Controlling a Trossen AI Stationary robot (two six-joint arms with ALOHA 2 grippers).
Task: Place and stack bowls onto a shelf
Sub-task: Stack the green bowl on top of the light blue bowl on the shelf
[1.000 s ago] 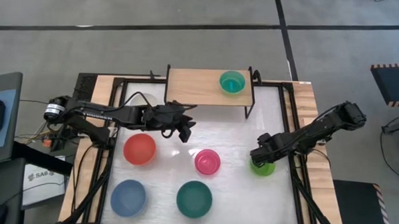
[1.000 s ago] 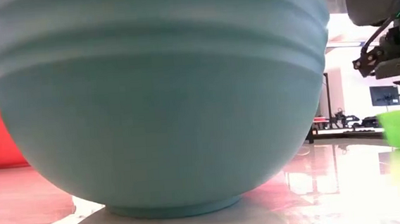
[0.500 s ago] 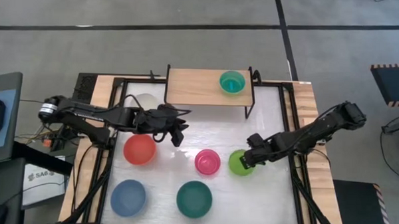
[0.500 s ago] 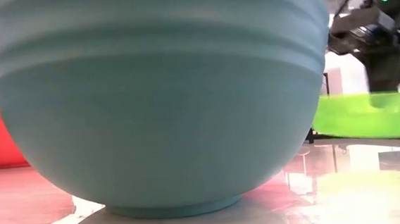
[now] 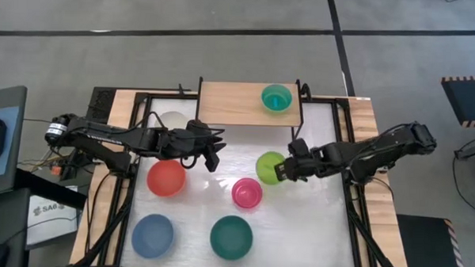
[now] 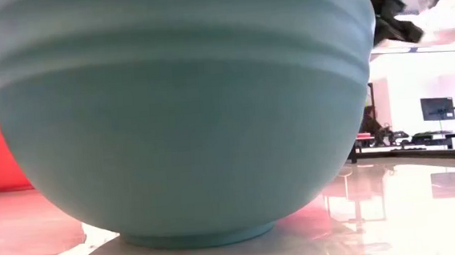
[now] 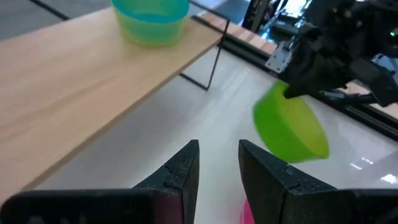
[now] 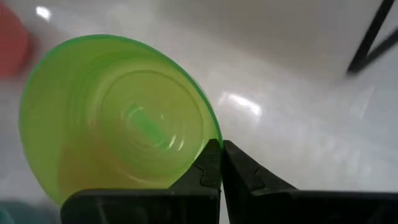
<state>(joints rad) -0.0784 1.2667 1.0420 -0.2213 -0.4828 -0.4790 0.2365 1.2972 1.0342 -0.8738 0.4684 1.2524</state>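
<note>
The right gripper (image 5: 284, 171) pinches the rim of the lime green bowl (image 5: 269, 167), fingers pressed together on the wall as the right wrist view shows (image 8: 118, 118); the bowl hangs above the tabletop (image 5: 298, 223), tilted in the left wrist view (image 7: 292, 127). From the table's centre it sits at about 2 o'clock, in front of the shelf (image 5: 231, 103) and apart from it. The cyan bowl (image 5: 276, 97) stands on the shelf's right part.

The pink bowl (image 5: 246, 193) lies just at 7 o'clock of the held bowl, close to it. The red bowl (image 5: 166, 178) is at 9 o'clock of the pink one, the dark green bowl (image 5: 231, 235) at 6 o'clock, and the light blue bowl (image 5: 153, 234) at the table's 7 o'clock corner. A white bowl (image 5: 173, 119) shows partly behind the left arm. The left gripper (image 5: 214, 155) hovers near the shelf's left leg, its fingers (image 7: 180, 171) slightly spread and holding nothing.

The tabletop is glossy white, framed by wood and black rails, on a grey floor. In the low view a large pale bowl (image 6: 182, 106) fills the frame, hiding most of the table; a monitor (image 6: 437, 109) shows in the room beyond
</note>
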